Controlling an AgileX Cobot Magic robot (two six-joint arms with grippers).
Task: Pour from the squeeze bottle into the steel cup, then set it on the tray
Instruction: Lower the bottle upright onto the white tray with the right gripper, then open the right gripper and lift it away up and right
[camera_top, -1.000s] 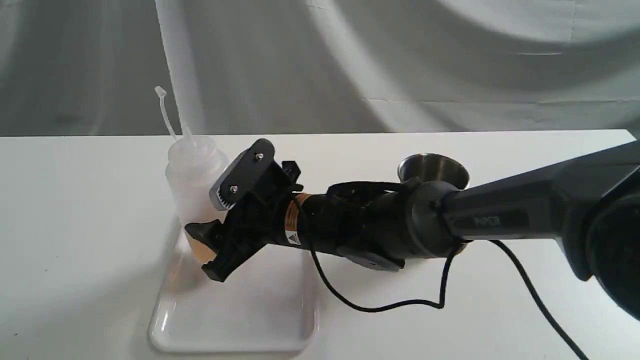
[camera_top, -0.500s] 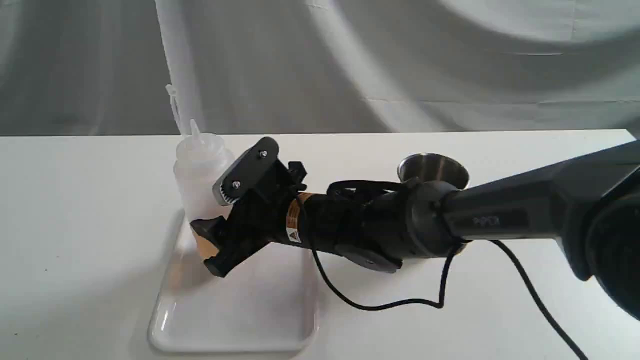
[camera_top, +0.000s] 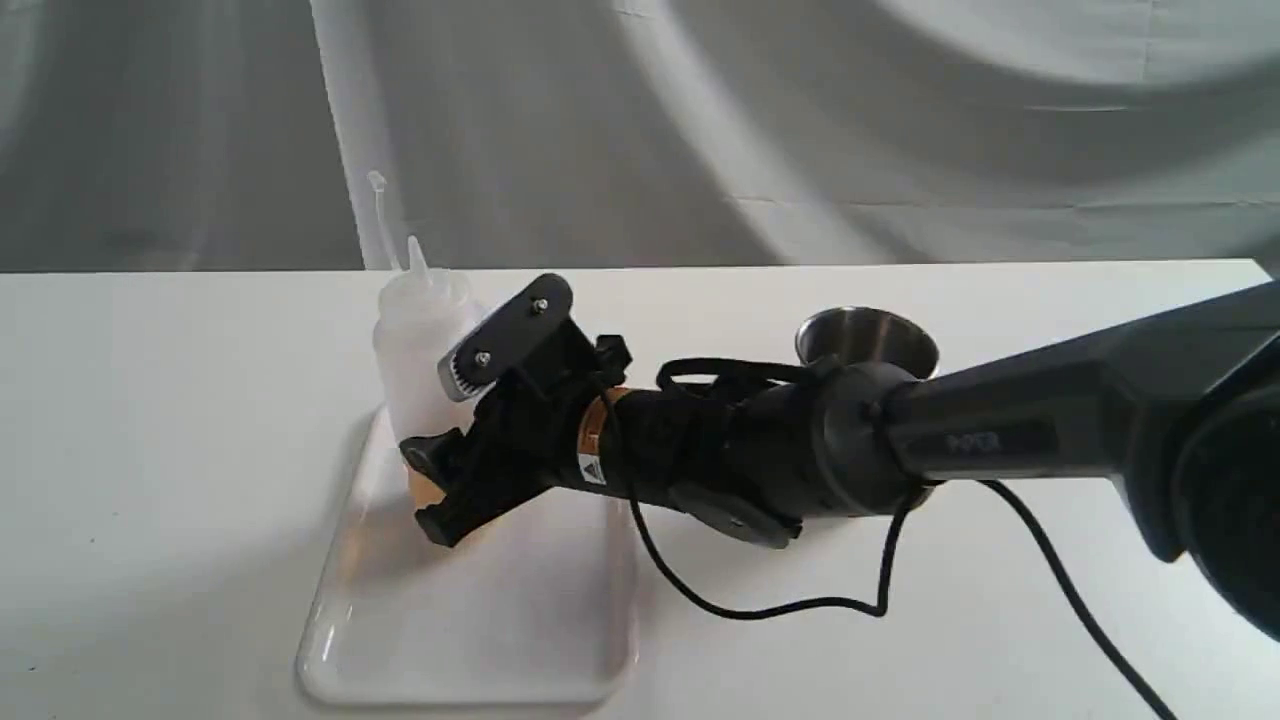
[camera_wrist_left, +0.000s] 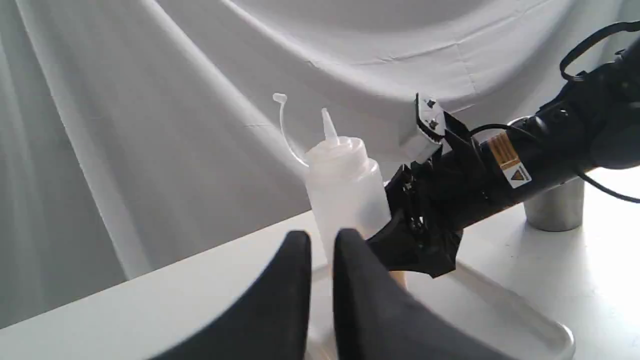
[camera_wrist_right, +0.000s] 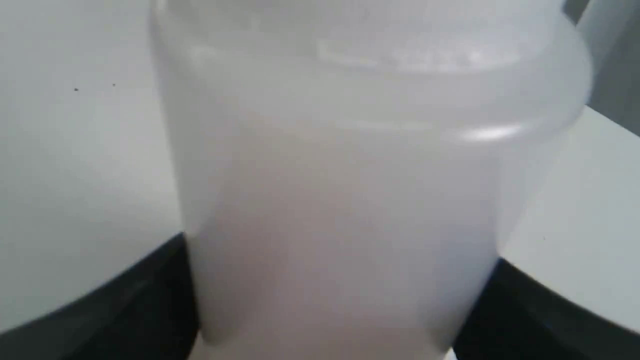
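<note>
Translucent squeeze bottle (camera_top: 415, 340), base hidden by grasping right hand (camera_top: 428, 488); steel cup (camera_top: 866, 335) mostly blocked; left hand (camera_wrist_left: 322, 239) closed.

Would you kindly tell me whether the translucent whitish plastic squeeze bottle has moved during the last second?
Yes. Gripped by the right gripper, the bottle has shifted right in the exterior view, towards the brushed steel cup, which stayed put.

There is one squeeze bottle (camera_top: 420, 340), one steel cup (camera_top: 866, 335), one tray (camera_top: 480, 640), one black cable (camera_top: 760, 612) and one table (camera_top: 150, 450). Grippers number two: one right gripper (camera_top: 430, 480), one left gripper (camera_wrist_left: 322, 240).
</note>
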